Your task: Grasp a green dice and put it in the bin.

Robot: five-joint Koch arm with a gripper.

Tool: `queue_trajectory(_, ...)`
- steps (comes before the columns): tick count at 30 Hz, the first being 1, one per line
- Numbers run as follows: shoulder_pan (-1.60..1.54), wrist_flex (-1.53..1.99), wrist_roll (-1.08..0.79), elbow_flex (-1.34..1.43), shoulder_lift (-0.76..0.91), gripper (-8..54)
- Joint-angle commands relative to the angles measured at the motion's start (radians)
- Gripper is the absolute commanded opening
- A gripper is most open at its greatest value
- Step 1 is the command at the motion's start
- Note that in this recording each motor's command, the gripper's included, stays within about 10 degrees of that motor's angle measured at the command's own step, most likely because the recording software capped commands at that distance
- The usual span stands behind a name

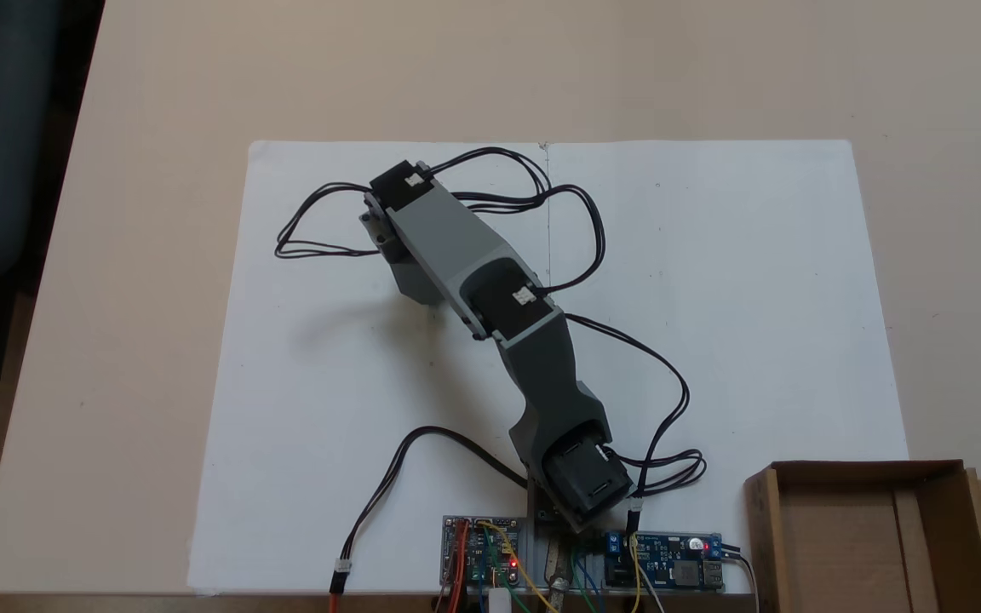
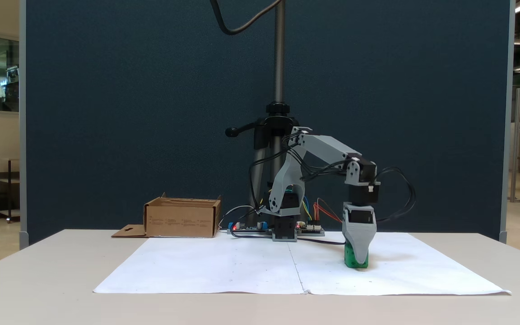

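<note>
**Hand down over the green dice, grip unconfirmed**

Hand [image 2: 357, 261]: grey plastic, pointing straight down, tip at paper level in the side-on fixed view. Its front face covers most of the small bright green cube with rounded edges, the green dice [image 2: 353, 262], which sits on the white paper sheet [image 2: 224, 266] right of the centre crease. Green shows at both sides and below the tip. The fingers line up one behind the other here, so I cannot tell whether the hand is clenched on the dice or loose around it. From above, the arm's grey links [image 1: 448, 247] hide the dice but only part of the hand.

Handling, as a judgement: the dice looks hard, light and smooth-faced. Stiff enough for a firm pinch, but rounded edges could let it squirt out if caught near a corner. Best hold is across two opposite flat faces, low and centred.

Outward: the shallow brown cardboard box with a hang-hole flap, the bin [image 2: 182, 219], stands well apart across the pale counter [image 1: 950, 213], beside the circuit boards [image 1: 665, 562].
</note>
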Motion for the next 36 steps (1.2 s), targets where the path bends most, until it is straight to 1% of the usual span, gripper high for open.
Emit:
queue_trajectory(1,-0.006,-0.009,0.011,-0.002,0.014,43.2)
queue_trajectory(27,0.025,-0.014,0.011,0.009,-0.014,43.0)
queue_trajectory(29,0.021,-0.014,0.011,0.012,-0.012,40.9)
queue_trajectory(31,0.020,-0.012,0.011,0.015,-0.012,37.4)
queue_trajectory(34,0.017,-0.011,0.012,0.029,-0.011,30.8)
queue_trajectory(36,0.017,-0.006,0.017,0.032,-0.006,30.2)
